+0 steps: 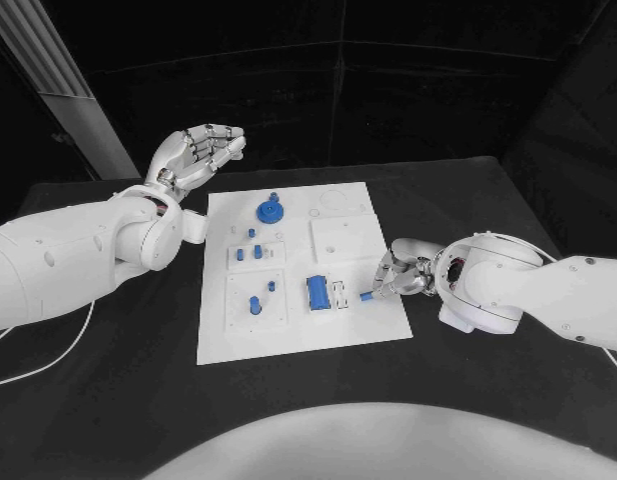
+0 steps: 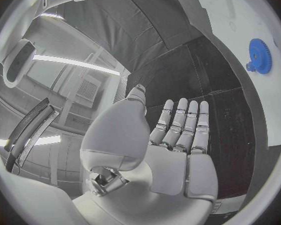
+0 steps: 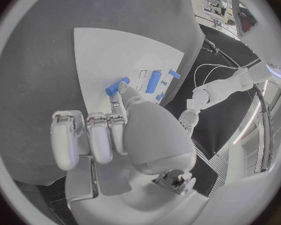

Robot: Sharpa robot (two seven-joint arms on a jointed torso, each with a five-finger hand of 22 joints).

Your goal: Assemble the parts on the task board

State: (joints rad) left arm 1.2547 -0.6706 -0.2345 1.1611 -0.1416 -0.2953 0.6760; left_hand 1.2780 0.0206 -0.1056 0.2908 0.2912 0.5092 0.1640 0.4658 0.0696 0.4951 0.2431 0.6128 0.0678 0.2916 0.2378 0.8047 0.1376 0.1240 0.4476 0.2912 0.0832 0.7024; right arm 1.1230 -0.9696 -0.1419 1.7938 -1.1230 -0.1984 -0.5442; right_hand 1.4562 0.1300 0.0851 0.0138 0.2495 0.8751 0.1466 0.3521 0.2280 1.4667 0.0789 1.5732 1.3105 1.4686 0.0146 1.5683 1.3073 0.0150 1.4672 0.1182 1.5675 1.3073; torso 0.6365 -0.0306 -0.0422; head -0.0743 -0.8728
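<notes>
The white task board point(image 1: 354, 328) lies in the middle of the black table. My right hand point(image 1: 403, 272) rests at the board's right edge and pinches a small blue peg point(image 1: 369, 296) just above the board; the right wrist view has the peg point(image 3: 117, 86) at the fingertips. Just left of the peg lies a blue block point(image 1: 317, 291). A blue gear point(image 1: 269, 210) stands at the board's far end. My left hand point(image 1: 193, 153) is raised off the board's far left corner, its fingers straight and holding nothing. The left wrist view has the flat palm point(image 2: 178, 145) and the gear point(image 2: 260, 56).
Several small blue parts point(image 1: 251, 254) sit in the board's left column, and two more point(image 1: 262, 298) lie nearer the front. White cables trail off the left arm over the table's left side. Bare black table surrounds the board.
</notes>
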